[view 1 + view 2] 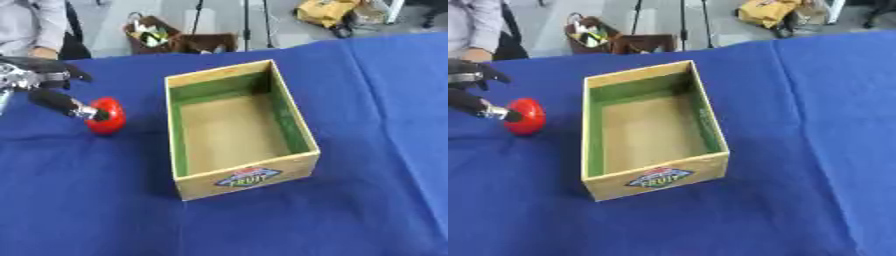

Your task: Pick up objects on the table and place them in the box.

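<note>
Red object (107,115) against left hand (54,95)

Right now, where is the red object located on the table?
The red object lies on the blue cloth at the table's left side, left of the box, with the left hand's fingertip against it.

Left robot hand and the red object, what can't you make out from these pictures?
- Left robot hand: partly cut off by the left edge in both views; grip on the red object unclear.
- Red object: its left side is hidden behind a finger.
- Right robot hand: in neither view.
</note>
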{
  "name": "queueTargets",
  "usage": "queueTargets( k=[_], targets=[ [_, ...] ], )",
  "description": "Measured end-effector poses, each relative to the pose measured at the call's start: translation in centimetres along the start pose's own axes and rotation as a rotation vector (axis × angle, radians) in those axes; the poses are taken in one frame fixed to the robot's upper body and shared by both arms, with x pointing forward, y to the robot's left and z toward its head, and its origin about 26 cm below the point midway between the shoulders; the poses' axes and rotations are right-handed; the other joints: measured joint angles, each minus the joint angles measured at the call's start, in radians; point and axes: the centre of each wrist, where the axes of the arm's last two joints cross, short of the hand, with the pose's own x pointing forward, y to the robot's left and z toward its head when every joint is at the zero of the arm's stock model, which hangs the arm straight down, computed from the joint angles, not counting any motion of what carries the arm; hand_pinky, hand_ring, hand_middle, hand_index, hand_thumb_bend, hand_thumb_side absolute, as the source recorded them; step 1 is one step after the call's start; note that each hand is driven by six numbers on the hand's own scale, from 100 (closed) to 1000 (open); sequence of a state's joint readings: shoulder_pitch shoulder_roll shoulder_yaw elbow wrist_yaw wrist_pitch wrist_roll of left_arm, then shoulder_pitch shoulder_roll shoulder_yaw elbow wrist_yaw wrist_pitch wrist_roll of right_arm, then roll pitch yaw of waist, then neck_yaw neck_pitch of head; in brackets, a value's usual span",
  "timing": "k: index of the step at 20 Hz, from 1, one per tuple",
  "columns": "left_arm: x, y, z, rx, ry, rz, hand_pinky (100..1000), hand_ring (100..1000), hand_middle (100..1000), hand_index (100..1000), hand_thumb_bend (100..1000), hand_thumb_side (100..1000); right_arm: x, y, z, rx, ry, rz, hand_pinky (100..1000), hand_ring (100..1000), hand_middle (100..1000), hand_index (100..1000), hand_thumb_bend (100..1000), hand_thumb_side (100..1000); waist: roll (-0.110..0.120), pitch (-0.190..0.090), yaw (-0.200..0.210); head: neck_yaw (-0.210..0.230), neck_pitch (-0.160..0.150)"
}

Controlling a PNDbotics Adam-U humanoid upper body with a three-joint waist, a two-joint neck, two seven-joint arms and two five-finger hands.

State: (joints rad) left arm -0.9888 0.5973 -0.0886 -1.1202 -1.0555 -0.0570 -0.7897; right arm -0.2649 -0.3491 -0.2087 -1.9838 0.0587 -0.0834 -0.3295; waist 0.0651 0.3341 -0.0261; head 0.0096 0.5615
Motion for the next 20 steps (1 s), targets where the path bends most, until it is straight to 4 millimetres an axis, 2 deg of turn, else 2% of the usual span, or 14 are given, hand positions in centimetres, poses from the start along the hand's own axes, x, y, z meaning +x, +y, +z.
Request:
queueTargets(
  k=[5,10,15,20],
  targets=[
    [-0.1,-1.3,-1.9,-0.034,0.037,0.045,590,830,913,1000,628,849,0.0,0.0,0.0,0.001,0.0,0.0,726,722,599,744,100,831,0.003,0.008,-0.004,0.003,0.0],
    [0.0,-1.8,-2.5,-0.068,0.019,0.06,546,796,894,1000,619,831,0.0,0.0,0.0,0.003,0.002,0.001,726,722,598,743,100,824,0.008,0.013,-0.006,0.005,0.0],
    [-0.3,-2.3,-2.8,-0.097,0.019,0.077,453,742,872,1000,560,750,0.0,0.0,0.0,0.002,0.002,0.0,726,721,596,740,100,823,0.008,0.018,-0.01,0.006,0.0],
    [-0.3,-2.6,-3.0,-0.107,0.005,0.086,370,683,838,1000,523,711,0.0,0.0,0.0,0.001,0.001,0.0,726,721,596,738,100,822,0.01,0.018,-0.01,0.006,0.0]
  ],
)
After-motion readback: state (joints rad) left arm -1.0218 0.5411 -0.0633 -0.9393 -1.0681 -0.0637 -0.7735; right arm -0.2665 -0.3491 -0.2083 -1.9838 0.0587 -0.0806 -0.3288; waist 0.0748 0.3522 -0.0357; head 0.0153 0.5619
